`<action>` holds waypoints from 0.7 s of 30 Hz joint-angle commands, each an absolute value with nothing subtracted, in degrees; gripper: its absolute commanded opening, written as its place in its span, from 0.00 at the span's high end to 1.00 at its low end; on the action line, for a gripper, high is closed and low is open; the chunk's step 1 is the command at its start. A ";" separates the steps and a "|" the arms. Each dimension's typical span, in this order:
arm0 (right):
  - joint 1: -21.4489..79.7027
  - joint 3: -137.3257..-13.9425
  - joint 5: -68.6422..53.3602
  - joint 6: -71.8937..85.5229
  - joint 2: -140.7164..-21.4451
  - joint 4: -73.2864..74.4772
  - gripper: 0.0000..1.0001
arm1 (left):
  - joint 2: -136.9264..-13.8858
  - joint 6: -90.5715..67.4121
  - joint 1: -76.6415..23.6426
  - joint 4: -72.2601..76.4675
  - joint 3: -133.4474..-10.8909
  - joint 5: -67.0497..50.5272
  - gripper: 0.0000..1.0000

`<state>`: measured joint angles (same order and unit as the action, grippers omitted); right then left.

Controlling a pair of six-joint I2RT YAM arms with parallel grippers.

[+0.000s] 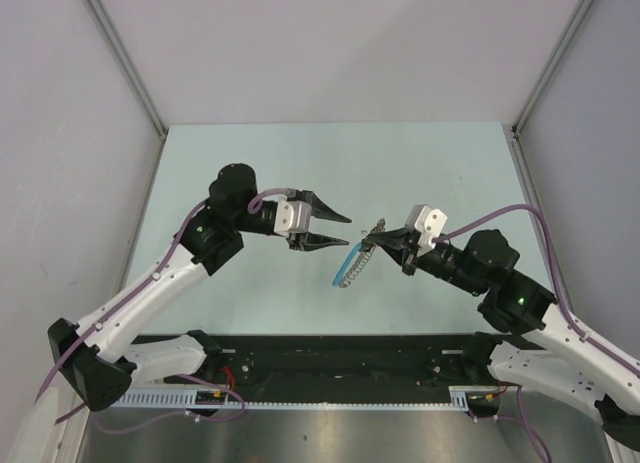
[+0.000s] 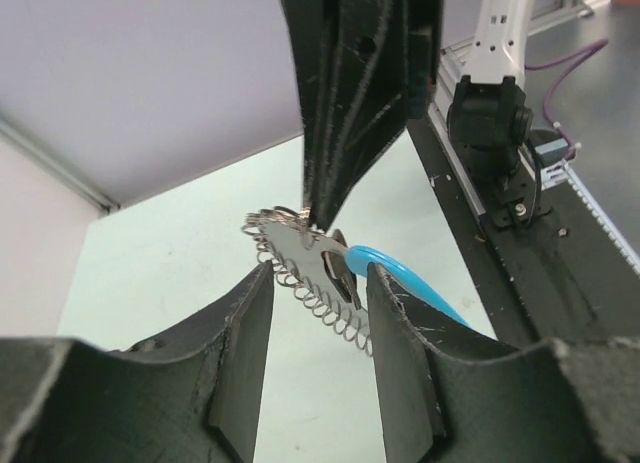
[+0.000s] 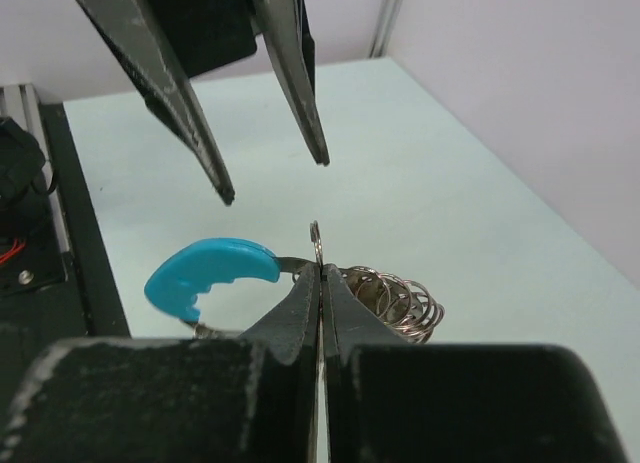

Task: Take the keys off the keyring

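Note:
My right gripper (image 1: 374, 243) is shut on the keys (image 1: 377, 227), a small silvery cluster held above the table. In the right wrist view its closed fingertips (image 3: 321, 268) pinch a thin flat metal piece seen edge-on, with wire coils (image 3: 395, 298) to the right and the blue handle (image 3: 205, 273) to the left. The handle points down and left. The keyring wire itself shows as silvery loops. My left gripper (image 1: 349, 232) is open, just left of the keys. In the left wrist view the flat key (image 2: 300, 248) lies between and beyond its fingertips (image 2: 320, 268), not touching them.
The pale green table (image 1: 250, 163) has grey walls on three sides. A black rail (image 1: 340, 348) with the arm bases runs along the near edge. The left gripper's open fingers (image 3: 295, 73) hang above the keys in the right wrist view.

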<state>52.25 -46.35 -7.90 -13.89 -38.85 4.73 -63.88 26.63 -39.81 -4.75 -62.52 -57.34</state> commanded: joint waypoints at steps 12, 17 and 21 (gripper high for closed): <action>50.98 -60.64 -11.33 -8.53 -44.56 26.54 1.00 | -64.51 16.96 -41.75 -6.68 -64.86 -55.20 0.55; 50.80 -61.00 -12.65 -7.47 -45.44 26.80 1.00 | -66.62 15.21 -42.97 -9.57 -66.00 -54.41 0.56; 50.71 -61.17 -13.36 -6.77 -45.35 27.24 1.00 | -68.64 15.03 -43.77 -11.86 -67.14 -54.23 0.57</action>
<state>51.07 -57.67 -11.57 -8.32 -45.91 28.86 -66.92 16.86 -42.89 -8.43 -64.23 -55.40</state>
